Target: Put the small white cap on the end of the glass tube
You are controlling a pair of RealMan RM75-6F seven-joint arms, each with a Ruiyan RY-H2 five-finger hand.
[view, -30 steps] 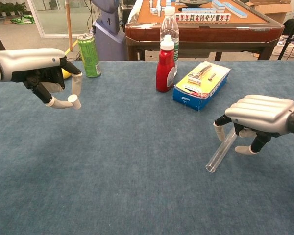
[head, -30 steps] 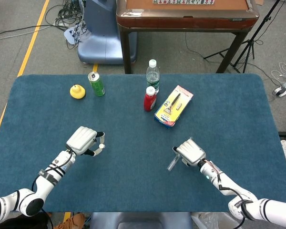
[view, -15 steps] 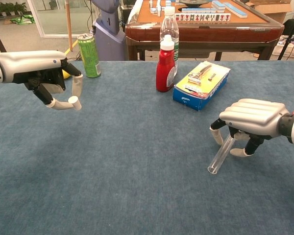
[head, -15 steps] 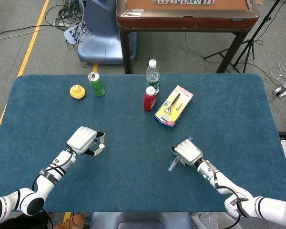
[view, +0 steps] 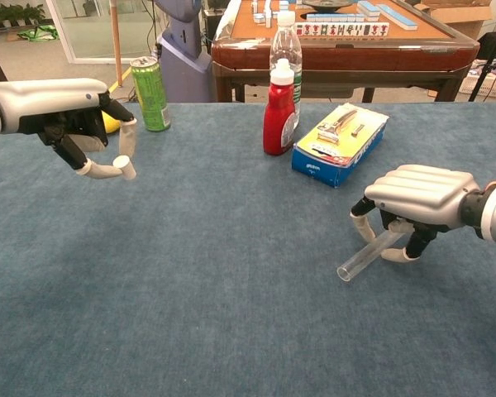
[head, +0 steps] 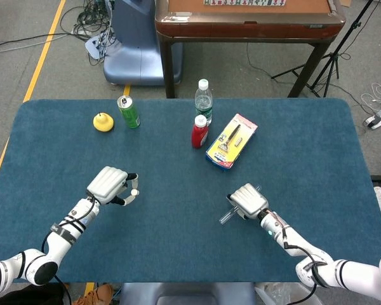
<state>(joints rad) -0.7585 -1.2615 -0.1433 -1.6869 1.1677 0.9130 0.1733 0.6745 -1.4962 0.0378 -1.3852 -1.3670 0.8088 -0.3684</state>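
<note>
The small white cap is pinched at the fingertips of my left hand, held above the blue table on the left. The clear glass tube is gripped by my right hand at the right front. The tube slants down to the left, its open end pointing toward the middle of the table and raised just off the cloth. Cap and tube are far apart.
At the back stand a red bottle, a water bottle, a razor box, a green can and a yellow object. The blue cloth table stretches between the hands.
My right hand has tilted the glass tube flatter and lifted its open end, which now points further left. The left hand with the cap has barely moved.
</note>
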